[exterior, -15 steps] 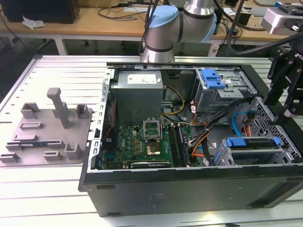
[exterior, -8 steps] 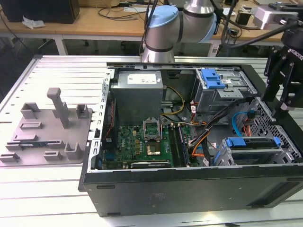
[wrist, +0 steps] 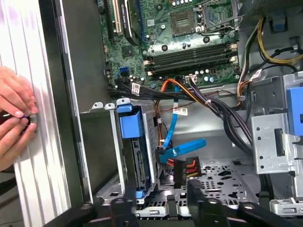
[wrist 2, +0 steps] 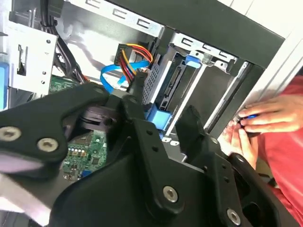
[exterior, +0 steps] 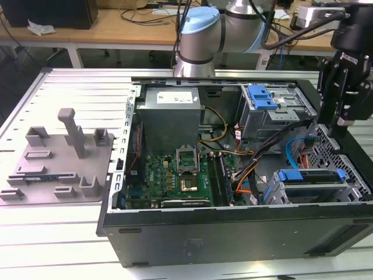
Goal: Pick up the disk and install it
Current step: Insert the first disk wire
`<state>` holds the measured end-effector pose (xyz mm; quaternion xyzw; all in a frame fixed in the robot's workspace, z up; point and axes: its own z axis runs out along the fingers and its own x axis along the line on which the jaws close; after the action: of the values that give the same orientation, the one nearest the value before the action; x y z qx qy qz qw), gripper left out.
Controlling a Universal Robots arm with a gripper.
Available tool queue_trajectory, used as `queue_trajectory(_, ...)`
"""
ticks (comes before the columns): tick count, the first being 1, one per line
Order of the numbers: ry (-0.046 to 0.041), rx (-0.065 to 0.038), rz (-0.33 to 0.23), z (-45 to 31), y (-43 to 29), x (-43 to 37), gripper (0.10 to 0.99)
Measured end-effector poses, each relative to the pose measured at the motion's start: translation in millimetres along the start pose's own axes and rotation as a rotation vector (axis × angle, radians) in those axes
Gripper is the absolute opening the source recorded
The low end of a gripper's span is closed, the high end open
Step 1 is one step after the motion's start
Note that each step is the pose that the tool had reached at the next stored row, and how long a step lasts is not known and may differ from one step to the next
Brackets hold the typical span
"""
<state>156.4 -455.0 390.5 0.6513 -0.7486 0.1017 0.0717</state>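
Gripper (exterior: 340, 118) hangs above the open computer case (exterior: 233, 236), fingers spread wide, holding nothing. Disk (wrist: 138, 161) sits seated in the drive cage (wrist: 115, 146) just beneath it, blue rail visible.

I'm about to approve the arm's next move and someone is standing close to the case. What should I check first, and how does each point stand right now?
1. Pincer empty: ok. The jaws stand apart with nothing between them.
2. Disk in the drive cage: ok, it sits in the slot. Whether it is fully home: cannot tell.
3. People clear: not ok. A hand is close beside the case wall.
4. Cables clear: not ok. The blue flat cable hangs right beside the cage.
5. Cable plugged into the disk: cannot tell.
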Motion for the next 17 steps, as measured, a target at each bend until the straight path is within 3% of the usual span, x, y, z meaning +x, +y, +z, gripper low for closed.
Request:
queue_trajectory(1, 0.0146, 0.003, 0.000, -0.5, 1.4, -4.6, 0.494)
queue_trajectory(2, 0.0257, 0.005, -0.001, -0.8, 2.5, -8.8, 0.494)
queue_trajectory(3, 0.0333, 0.006, -0.001, -1.0, 3.2, -12.2, 0.424)
queue_trajectory(4, 0.0463, 0.009, -0.001, -1.4, 4.7, -18.6, 0.424)
queue_trajectory(7, 0.0696, 0.013, -0.001, -2.1, 7.4, -30.9, 0.408)
queue_trajectory(8, 0.0788, 0.014, -0.001, -2.1, 8.1, -32.4, 0.333)
queue_trajectory(9, 0.0865, 0.016, -0.001, -1.7, 8.2, -32.8, 0.333)
queue_trajectory(15, 0.0877, 0.016, -0.003, -1.2, 8.2, -33.0, 0.333)
queue_trajectory(17, 0.0926, 0.027, -0.005, -0.9, 8.2, -33.1, 0.333)
